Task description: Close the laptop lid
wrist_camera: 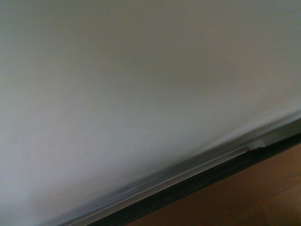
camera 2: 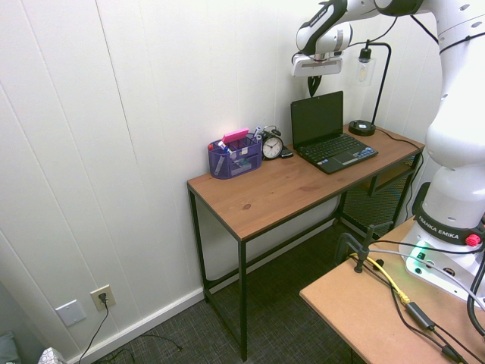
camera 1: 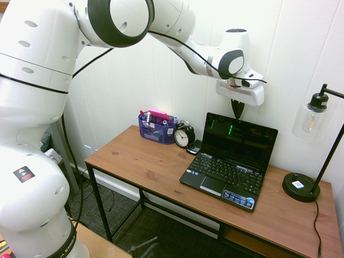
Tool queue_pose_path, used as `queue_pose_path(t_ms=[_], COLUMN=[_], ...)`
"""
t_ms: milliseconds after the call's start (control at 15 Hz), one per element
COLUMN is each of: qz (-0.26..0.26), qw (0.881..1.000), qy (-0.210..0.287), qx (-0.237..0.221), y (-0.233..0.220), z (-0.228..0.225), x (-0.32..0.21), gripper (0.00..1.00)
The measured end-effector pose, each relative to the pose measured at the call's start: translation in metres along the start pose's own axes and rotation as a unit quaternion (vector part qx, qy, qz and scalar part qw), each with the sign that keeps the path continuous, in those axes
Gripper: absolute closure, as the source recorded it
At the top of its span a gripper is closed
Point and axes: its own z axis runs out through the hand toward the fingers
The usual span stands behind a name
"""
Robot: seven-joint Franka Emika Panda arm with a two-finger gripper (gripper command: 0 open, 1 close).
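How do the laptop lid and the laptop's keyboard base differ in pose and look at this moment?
The laptop lid stands raised, nearly upright toward the wall; the keyboard base lies flat on the desk. The lid shows a dark glossy screen with faint green reflections; the base shows rows of keys and a touchpad. The gripper hangs just above the lid's top edge, well away from the base. Both are black and about equally wide.

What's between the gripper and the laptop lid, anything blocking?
Nothing visible. The gripper hangs just above the lid top edge, fingers together, with only air between. The keyboard that the lid folds onto is bare. The clock stands off to the side.
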Motion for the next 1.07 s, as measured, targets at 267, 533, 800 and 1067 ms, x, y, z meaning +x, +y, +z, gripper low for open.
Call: queue_pose_path(t_ms=[267,533,800,1067], qz=[0.003,0.013,0.023,0.032], qw=[1.000,1.000,0.999,0.998], qy=[-0.006,-0.009,-0.017,-0.025], qx=[-0.009,-0.015,-0.028,-0.037], y=[0.004,0.015,0.046,0.090], z=[0.013,0.020,0.031,0.041], x=[0.001,0.007,0.003,-0.013], gripper=[1.00,1.00,1.00,1.00])
